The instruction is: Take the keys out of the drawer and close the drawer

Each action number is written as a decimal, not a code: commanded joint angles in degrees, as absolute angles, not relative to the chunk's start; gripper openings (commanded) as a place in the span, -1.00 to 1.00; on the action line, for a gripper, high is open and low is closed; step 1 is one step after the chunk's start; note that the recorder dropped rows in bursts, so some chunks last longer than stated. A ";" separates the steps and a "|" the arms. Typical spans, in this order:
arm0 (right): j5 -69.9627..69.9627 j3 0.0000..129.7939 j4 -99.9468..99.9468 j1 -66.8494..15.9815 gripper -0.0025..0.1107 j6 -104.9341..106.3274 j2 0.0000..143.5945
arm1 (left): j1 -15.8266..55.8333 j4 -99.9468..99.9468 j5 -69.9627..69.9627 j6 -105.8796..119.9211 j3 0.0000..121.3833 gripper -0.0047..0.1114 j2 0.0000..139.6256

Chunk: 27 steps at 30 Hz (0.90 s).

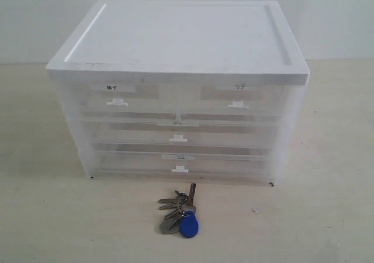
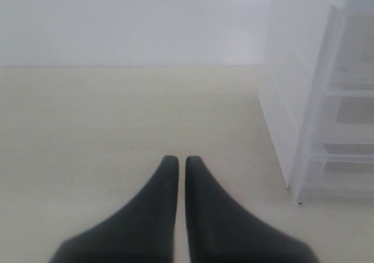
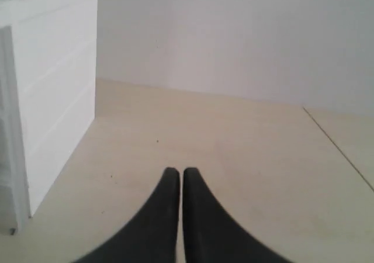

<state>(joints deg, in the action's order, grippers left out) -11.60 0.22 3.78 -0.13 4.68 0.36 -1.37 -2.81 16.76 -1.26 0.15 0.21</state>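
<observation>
The keys (image 1: pixel 179 213), silver on a ring with a round blue fob, lie on the table just in front of the white drawer cabinet (image 1: pixel 175 41). The drawer (image 1: pixel 125 102), top left half-width with a dense black label and white tab handle, sits pushed in flush with the cabinet front. Neither gripper shows in the exterior view. My left gripper (image 2: pixel 176 161) is shut with nothing in it, hovering over bare table beside the cabinet's side. My right gripper (image 3: pixel 177 173) is shut and empty too, over the table at the cabinet's other side.
The cabinet also has a second half-width drawer (image 1: pixel 236 102) at top right and two full-width drawers (image 1: pixel 178 135) below. A pale wall stands behind. A table seam (image 3: pixel 339 149) runs near the right gripper. A small speck (image 1: pixel 255 210) lies right of the keys.
</observation>
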 commanded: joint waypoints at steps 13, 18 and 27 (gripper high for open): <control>-18.93 0.00 3.29 0.66 -0.96 -3.26 0.00 | -1.64 -2.64 16.59 -1.74 0.00 -0.84 0.00; -18.93 0.00 3.29 0.66 -0.96 -3.26 0.00 | -1.64 -2.64 16.59 -1.74 0.00 -0.84 0.00; -18.93 0.00 3.29 0.66 -0.96 -3.26 0.00 | -1.64 -2.64 16.59 -1.74 0.00 -0.84 0.00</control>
<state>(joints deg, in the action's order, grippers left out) -19.18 -0.03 3.19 0.52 -3.21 0.36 -1.37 -2.81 16.76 -1.26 0.15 0.21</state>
